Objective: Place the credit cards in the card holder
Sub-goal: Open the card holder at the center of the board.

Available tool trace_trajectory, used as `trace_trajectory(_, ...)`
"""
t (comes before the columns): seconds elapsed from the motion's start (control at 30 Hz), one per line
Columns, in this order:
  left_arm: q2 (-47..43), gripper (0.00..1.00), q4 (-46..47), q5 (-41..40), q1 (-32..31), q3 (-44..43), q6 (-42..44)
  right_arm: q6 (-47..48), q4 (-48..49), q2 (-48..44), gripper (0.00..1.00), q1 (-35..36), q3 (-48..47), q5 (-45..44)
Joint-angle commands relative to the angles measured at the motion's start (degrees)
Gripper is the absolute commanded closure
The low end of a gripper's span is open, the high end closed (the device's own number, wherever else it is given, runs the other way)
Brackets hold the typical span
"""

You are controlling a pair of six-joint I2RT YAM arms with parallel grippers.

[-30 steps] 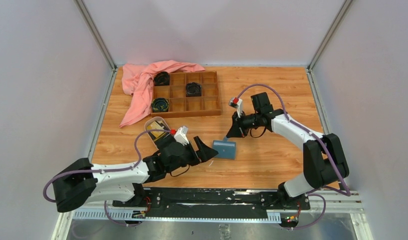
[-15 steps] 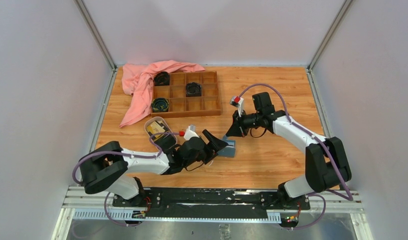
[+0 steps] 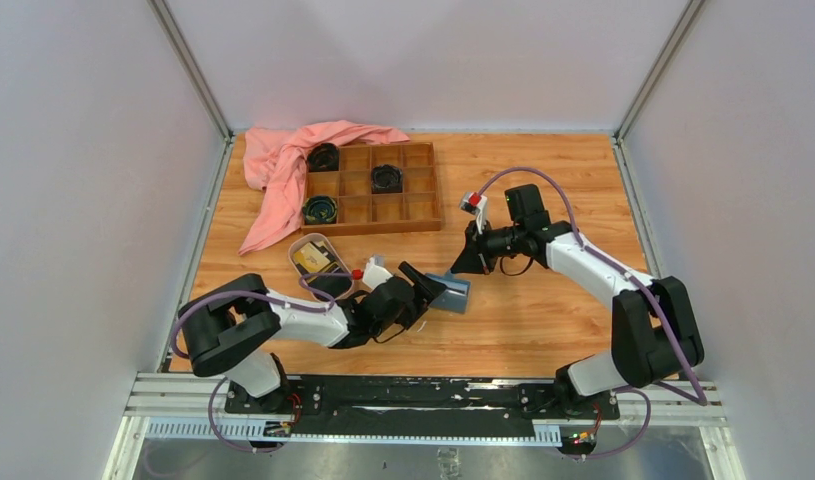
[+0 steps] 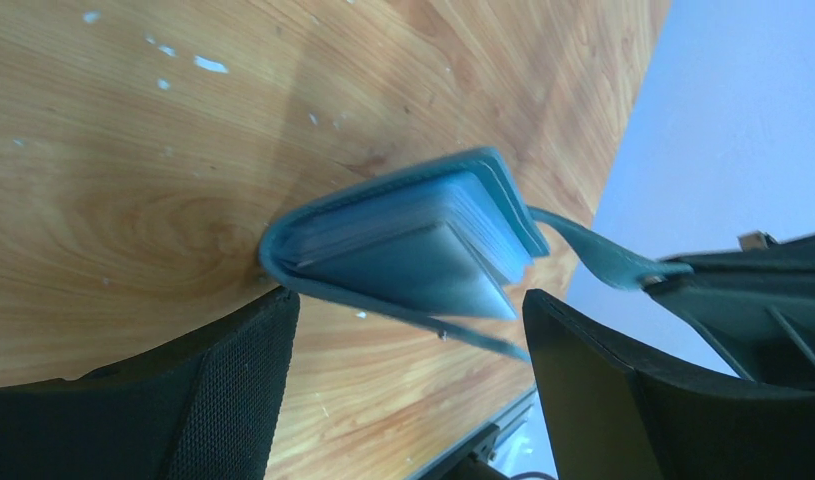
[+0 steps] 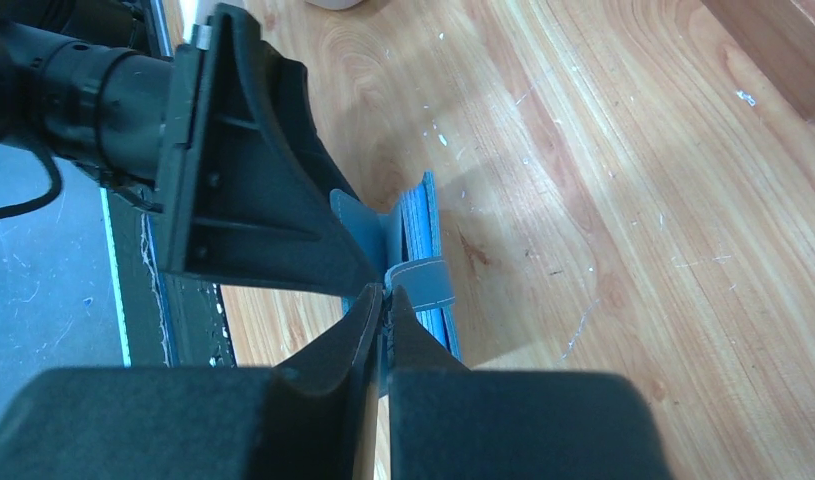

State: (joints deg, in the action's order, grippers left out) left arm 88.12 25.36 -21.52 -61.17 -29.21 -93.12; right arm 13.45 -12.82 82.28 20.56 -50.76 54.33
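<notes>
The blue card holder (image 3: 453, 294) lies near the middle of the wooden bench (image 3: 543, 320), folded but gaping slightly, pale card slots showing at its edge. The right hand (image 5: 386, 300) is clenched on its snap tab (image 5: 423, 282), pinching the strap between the fingertips. The left hand (image 4: 408, 305) is spread wide, one finger on each side of the holder, neither clearly touching it. A yellow-gold credit card (image 3: 309, 259) lies in the oval dish (image 3: 295, 245), beside the left arm.
</notes>
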Motion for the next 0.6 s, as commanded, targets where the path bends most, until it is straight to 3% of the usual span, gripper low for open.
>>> trace_trajectory(0.0,1.4,0.16,0.1,-2.7,1.1,0.3,0.1,1.5,0.3,-2.2,1.00,-0.7,1.3,2.6)
trace_trajectory(0.27,-0.3,0.31,0.0,-4.4,1.8,2.9,0.5,2.6,-0.2,-2.7,1.00,-0.7,1.3,3.0)
trace_trajectory(0.4,-1.8,0.46,0.0,-4.6,2.6,4.7,1.8,4.7,-1.6,-2.7,1.00,-0.7,1.0,2.0)
trace_trajectory(0.57,-4.7,0.65,0.0,-3.9,3.8,6.9,7.4,8.4,-4.4,-2.7,1.00,-0.7,0.3,-6.8)
